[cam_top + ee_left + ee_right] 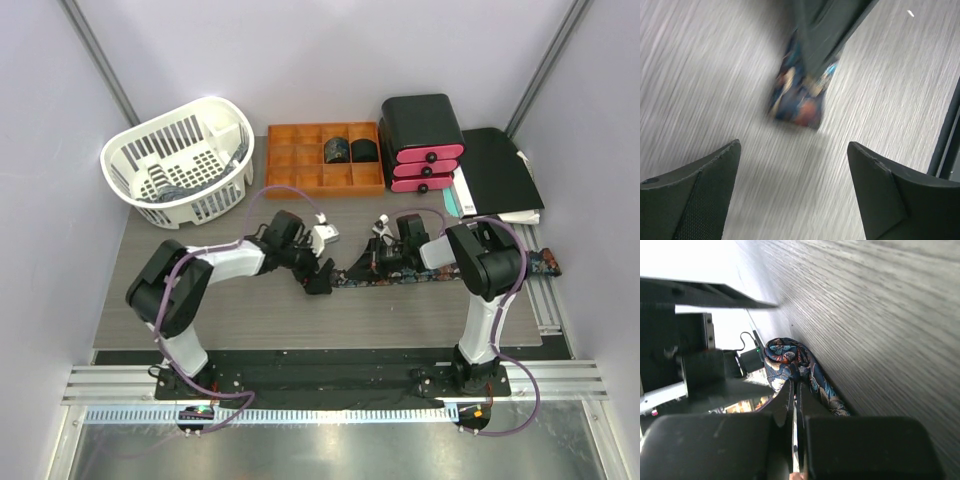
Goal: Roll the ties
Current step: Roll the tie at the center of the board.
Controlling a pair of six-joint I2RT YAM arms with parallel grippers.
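The left fingers (700, 195) stood wide apart and held nothing. The printed end of the tie (800, 100) lay folded on the counter (700, 75) just ahead of them, in line with the gap and touching neither finger. A dark machine part covered the tie's far portion.

The right fingers (784, 402) were pressed together. The tie lay bunched in a loose fold just beyond their tips. Whether fabric was pinched between them could not be determined.

In the top view, the tie ran from between the two arms toward the right edge of the counter.

Items along the far edge:
- a white basket (180, 165)
- an orange compartment tray (295, 170) holding two rolled ties (337, 149)
- a black-and-pink drawer unit (425, 140)
- a black folder (500, 170)

Purple cables (290, 192) looped over both arms.
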